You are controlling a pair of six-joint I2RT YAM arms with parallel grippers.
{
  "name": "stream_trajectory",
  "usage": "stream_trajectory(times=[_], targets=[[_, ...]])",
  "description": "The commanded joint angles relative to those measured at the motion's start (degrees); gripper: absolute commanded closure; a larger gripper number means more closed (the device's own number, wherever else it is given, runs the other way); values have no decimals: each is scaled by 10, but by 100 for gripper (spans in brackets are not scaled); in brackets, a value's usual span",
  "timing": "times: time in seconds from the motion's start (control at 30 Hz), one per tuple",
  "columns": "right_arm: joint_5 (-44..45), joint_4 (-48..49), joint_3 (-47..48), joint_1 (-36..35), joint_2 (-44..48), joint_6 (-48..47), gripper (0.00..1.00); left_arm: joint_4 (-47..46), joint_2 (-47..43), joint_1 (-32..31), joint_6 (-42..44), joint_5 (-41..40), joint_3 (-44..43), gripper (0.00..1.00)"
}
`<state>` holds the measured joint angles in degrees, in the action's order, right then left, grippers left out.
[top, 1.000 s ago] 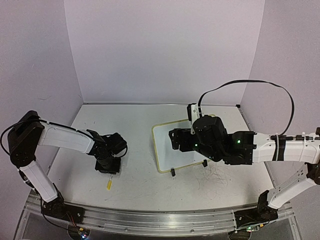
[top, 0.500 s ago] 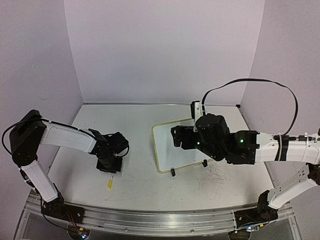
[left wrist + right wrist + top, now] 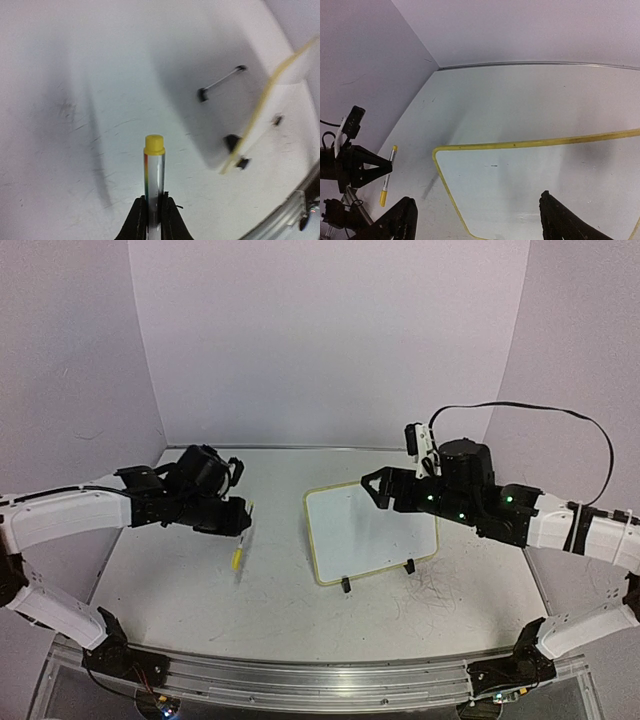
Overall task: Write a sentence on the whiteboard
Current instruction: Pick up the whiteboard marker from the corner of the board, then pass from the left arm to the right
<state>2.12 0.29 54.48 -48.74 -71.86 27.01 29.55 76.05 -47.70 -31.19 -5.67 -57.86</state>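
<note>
Now your left jaws clench the one marker (image 3: 154, 167) above the counter (image 3: 180, 590), well left of the single whiteboard (image 3: 370, 530). Your right jaws stand released over its middle; two black clip feet (image 3: 345, 585) sit at its near edge.

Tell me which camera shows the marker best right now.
Left wrist: the marker runs up mid-frame, sharp, its yellow end clear, pinched between the left fingers. The top view shows it small and blurred, left of centre. The right wrist view catches it tiny near the left edge.
</note>
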Motion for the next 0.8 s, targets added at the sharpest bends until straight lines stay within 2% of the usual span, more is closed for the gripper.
stream_trajectory(times=[0.0,0.13,0.27,0.4,0.77], targets=[[-252,66,11,6,2,-69,16,-119,-55,-4,80,175,-46,100],[-383,133,10,6,-31,-63,23,-187,-15,-4,88,302,-99,100],[-450,237,-13,6,-53,-26,26,-261,13,-4,82,379,-118,100],[-480,288,-18,7,-66,-12,30,-330,27,-4,71,408,-121,100],[-504,357,1,6,-108,36,44,-380,43,-5,43,447,-122,100]])
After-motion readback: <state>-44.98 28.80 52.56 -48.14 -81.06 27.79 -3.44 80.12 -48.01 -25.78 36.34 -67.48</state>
